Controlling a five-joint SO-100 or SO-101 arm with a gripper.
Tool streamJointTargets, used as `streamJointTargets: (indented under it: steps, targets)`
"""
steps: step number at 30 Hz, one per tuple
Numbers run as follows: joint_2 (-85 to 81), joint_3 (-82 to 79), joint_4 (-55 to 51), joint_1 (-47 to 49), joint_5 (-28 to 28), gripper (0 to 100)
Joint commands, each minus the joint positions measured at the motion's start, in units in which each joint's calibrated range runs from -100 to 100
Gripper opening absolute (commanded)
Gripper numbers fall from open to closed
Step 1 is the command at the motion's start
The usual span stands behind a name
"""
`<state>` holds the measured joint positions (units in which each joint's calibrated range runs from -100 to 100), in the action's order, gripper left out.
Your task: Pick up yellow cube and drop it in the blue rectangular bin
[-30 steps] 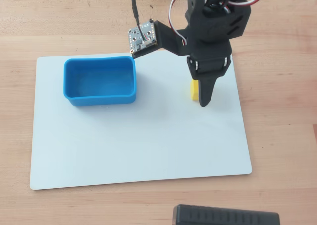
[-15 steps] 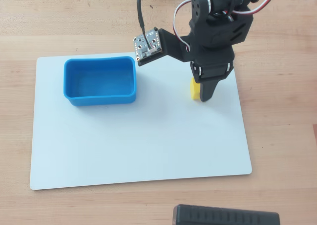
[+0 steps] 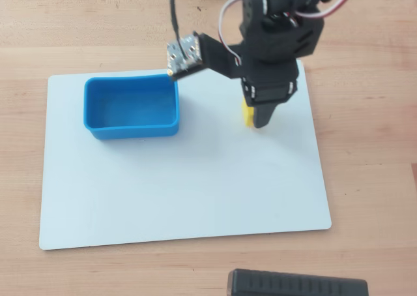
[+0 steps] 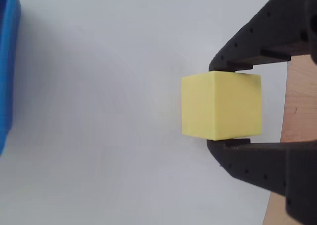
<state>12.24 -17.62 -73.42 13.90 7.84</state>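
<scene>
the hand (image 4: 220, 106) is clenched on the yellow cube (image 4: 221, 105); the blue rectangular bin (image 3: 131, 107) lies to its left in the overhead view.

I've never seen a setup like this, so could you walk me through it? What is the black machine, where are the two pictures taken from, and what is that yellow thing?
The black machine is a small robot arm ending in a two-finger gripper. One picture looks straight down from a camera fixed above the table. The other comes from a camera riding on the arm's wrist, so the two dark shapes at its right edge are the gripper's own fingers. On the wooden table lies a white sheet. A blue rectangular bin stands on it, looking empty. The yellow thing is a small yellow cube. In the wrist view the fingers press against two opposite faces of the cube, so it is gripped. From above, the arm hides most of it.
</scene>
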Motion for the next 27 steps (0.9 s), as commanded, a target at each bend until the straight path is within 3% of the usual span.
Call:
streamJointTargets:
  steps: [1,11,27]
  targets:
    - [-16.19,7.35,-4.53,-3.26,-0.93,6]
    - [-26.13,9.07,-9.07,-14.41,-4.30,5]
    - [-23.71,4.26,-5.60,-32.94,-6.89,4]
